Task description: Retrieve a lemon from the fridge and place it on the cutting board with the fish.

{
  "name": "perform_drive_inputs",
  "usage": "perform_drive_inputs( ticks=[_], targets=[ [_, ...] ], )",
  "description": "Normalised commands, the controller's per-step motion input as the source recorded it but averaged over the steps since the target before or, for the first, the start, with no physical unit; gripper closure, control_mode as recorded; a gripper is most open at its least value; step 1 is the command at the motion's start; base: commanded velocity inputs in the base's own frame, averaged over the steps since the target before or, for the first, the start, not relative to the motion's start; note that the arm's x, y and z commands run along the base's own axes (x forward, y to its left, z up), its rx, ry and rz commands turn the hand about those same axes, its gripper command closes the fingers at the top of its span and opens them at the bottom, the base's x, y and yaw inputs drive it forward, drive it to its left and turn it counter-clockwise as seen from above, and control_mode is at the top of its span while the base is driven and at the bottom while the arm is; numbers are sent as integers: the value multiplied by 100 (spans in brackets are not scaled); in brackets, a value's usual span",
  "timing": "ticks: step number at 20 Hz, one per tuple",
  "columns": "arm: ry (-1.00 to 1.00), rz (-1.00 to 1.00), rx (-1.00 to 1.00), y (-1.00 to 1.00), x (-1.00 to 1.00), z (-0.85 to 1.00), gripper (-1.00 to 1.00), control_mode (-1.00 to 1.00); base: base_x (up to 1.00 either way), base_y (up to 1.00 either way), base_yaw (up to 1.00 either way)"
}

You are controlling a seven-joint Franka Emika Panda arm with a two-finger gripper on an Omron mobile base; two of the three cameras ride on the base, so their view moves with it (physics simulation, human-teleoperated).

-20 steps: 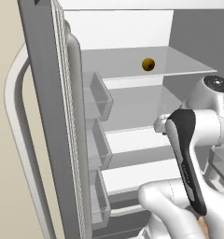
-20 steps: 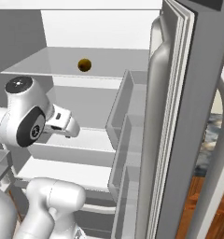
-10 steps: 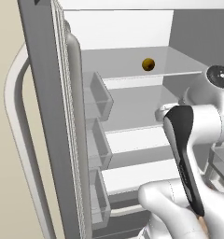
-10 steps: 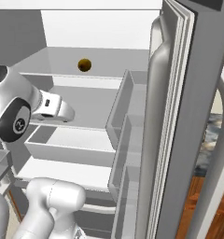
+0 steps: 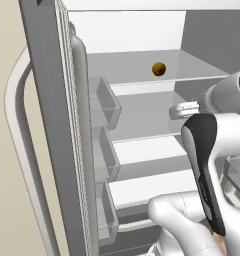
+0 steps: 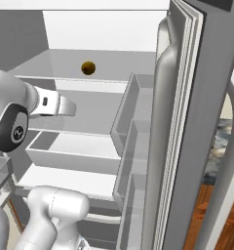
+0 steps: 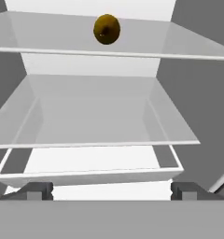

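Gripper (image 7: 112, 190) stood with its jaws spread wide and nothing between them, aimed into the open fridge (image 5: 142, 30) at the level of a lower clear shelf (image 7: 100, 116); the lemon (image 7: 107, 29) lay well apart at twelve o'clock in the hand view, on the upper shelf
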Motion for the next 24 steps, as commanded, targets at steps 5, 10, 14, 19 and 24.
perform_drive_inputs(
  ticks=[5, 10, 14, 19, 24],
  targets=[
    [-13, 0, 0, 0, 0, 68, -100, -100, 0, 0, 0],
    [-2, 0, 9, 0, 0, 37, -100, -100, 0, 0, 0],
    [0, 0, 7, 0, 13, 4, -100, -100, 0, 0, 0],
    [0, 0, 1, 0, 30, 1, -100, -100, 0, 0, 0],
    [-2, 0, 0, 2, 47, 0, -100, -100, 0, 0, 0]
  ],
)
